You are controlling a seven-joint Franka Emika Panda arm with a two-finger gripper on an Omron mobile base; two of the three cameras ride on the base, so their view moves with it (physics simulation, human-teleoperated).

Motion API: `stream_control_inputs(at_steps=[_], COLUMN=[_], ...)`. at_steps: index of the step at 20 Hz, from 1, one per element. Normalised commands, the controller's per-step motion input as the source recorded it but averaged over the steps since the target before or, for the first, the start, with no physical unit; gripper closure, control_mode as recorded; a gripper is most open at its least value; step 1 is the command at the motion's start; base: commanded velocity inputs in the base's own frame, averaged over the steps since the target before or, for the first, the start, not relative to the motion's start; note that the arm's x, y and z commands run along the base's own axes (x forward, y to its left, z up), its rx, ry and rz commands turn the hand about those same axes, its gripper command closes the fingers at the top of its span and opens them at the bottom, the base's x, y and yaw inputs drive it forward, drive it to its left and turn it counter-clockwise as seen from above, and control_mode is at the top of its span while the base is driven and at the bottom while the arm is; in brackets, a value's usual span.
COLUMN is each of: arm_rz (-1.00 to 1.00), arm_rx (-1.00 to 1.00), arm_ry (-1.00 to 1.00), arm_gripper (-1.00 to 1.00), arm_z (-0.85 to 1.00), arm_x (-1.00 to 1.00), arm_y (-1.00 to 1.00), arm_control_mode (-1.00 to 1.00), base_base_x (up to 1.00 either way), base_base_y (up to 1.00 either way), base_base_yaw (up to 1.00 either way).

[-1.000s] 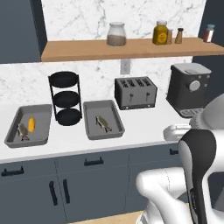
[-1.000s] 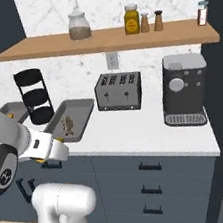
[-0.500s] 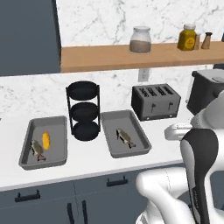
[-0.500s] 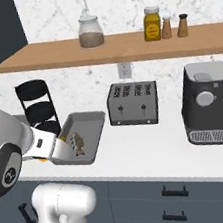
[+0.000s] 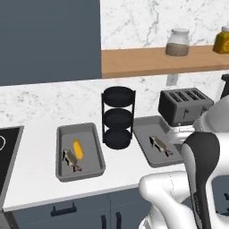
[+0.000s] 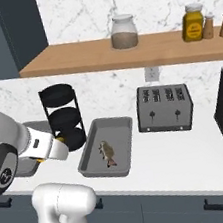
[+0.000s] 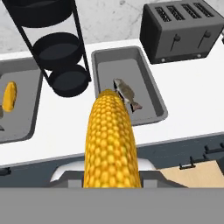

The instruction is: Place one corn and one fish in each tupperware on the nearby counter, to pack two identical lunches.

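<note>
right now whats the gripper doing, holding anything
Gripper: shut on a corn cob, carried short of the counter edge, in front of the tupperware that has only a fish.

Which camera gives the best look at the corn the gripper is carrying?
The hand view: the held corn stands large and close, kernels plain. The right base view gives a yellow sliver by the gripper; in the left base view the arm hides it.
</note>
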Motion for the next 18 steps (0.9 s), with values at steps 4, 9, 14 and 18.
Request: stream_control_inputs(at_steps=[4,9,14,18], arm_rz=[0.00,0.00,0.00,0.00], arm_rx=[0.00,0.00,0.00,0.00], arm_ry=[0.00,0.00,0.00,0.02], arm_gripper=[1.00,1.00,1.00,1.00], arm_z=[0.00,0.00,-0.10,-0.19], arm_x=[0.00,0.00,0.55,0.74], arm_y=[0.00,0.00,-0.14,-0.29], arm_control_mode=[1.00,1.00,-1.00,-1.00], base_base_x=[0.58,0.55,0.00,0.00], base_base_y=[0.01,0.00,0.00,0.00], base_base_yaw=[0.00,0.00,0.00,0.00])
